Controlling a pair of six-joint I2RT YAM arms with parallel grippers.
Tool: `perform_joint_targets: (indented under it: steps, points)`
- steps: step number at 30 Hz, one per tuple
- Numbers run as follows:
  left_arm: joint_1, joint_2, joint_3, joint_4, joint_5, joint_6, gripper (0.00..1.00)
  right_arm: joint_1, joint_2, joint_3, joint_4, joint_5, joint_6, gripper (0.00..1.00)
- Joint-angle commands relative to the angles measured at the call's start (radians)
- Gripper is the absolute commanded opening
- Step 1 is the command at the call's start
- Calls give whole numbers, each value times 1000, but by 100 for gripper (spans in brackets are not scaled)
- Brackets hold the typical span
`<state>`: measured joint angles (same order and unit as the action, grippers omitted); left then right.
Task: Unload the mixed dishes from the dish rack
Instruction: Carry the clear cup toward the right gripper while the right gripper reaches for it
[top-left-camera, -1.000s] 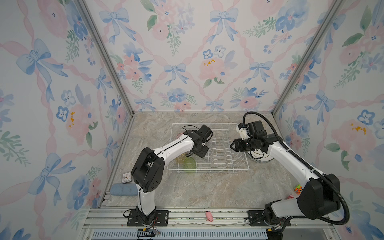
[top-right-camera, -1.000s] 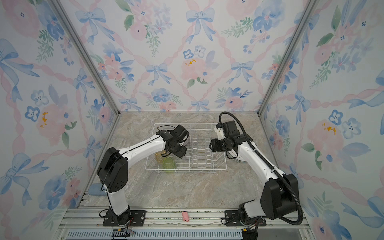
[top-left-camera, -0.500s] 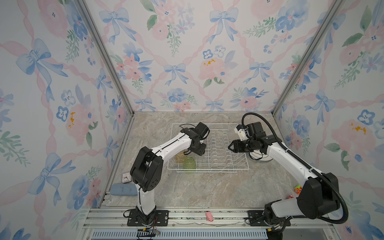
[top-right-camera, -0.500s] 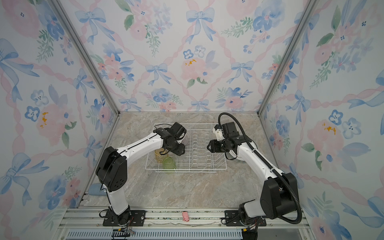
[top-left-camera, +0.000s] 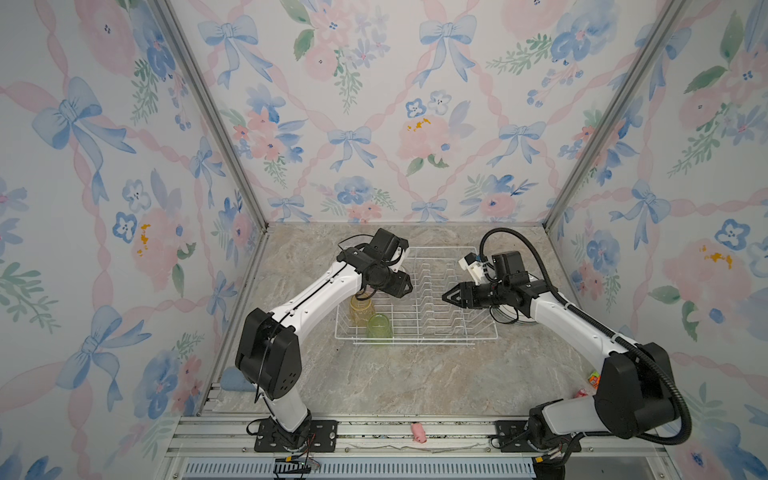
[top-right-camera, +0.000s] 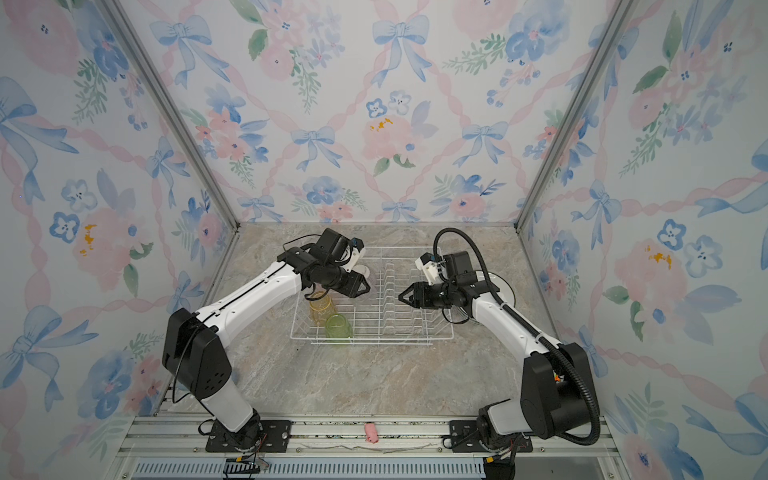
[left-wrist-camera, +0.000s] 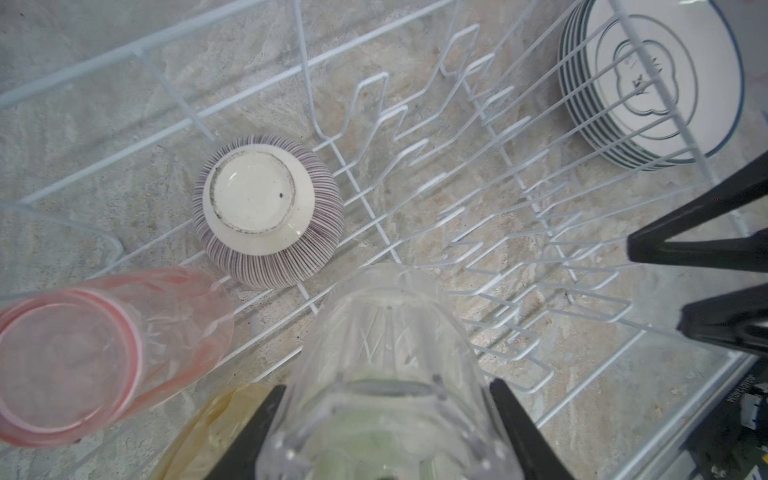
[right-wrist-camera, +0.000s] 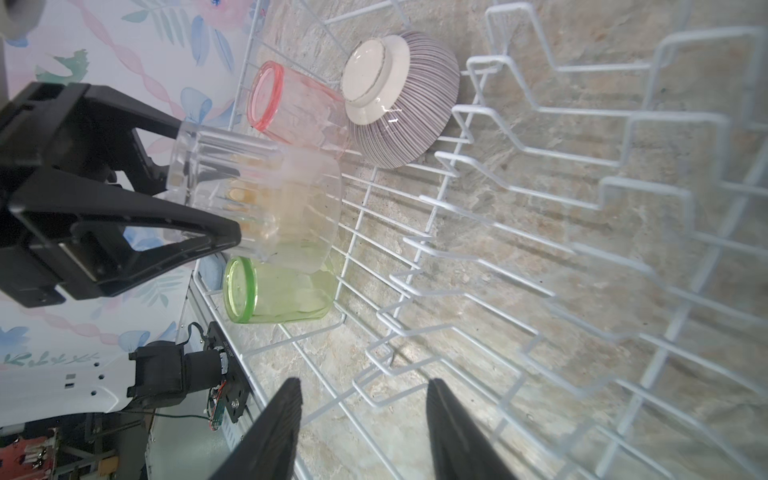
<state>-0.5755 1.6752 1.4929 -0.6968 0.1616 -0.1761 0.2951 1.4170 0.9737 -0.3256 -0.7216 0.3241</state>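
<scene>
Rack (top-left-camera: 432, 316): white wire, mid-surface (top-left-camera: 415, 382). Left hand (left-wrist-camera: 387, 383): clenched on clear tumbler (right-wrist-camera: 266, 199), held over the rack's left part. Right hand (right-wrist-camera: 363, 380): released, empty, over the rack's right half. In the rack's left side: bowl (left-wrist-camera: 266, 208), upturned, far; pink tumbler (left-wrist-camera: 95, 353) just beside it; yellow tumbler (top-left-camera: 362, 309) and green tumbler (top-left-camera: 378, 326), near corner. Plates (left-wrist-camera: 652, 83): stacked on the surface, right of the rack.

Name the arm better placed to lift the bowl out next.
Right, probably: the right fingers stand open and empty over the rack, facing the bowl, while the left fingers grip the clear tumbler.
</scene>
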Motion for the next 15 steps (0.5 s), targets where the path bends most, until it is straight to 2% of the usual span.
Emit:
perform_joint_targets:
  steps: [1, 8, 15]
  points:
    - [22, -73, -31, 92, 156, 12, 30, -5, -44, -34, 117, -128, 56, 51]
    - [33, -141, -96, 196, 291, -18, 31, 6, -65, -111, 379, -256, 217, 47]
    - [57, -217, -201, 388, 440, -93, 32, 39, -89, -120, 470, -291, 269, 45]
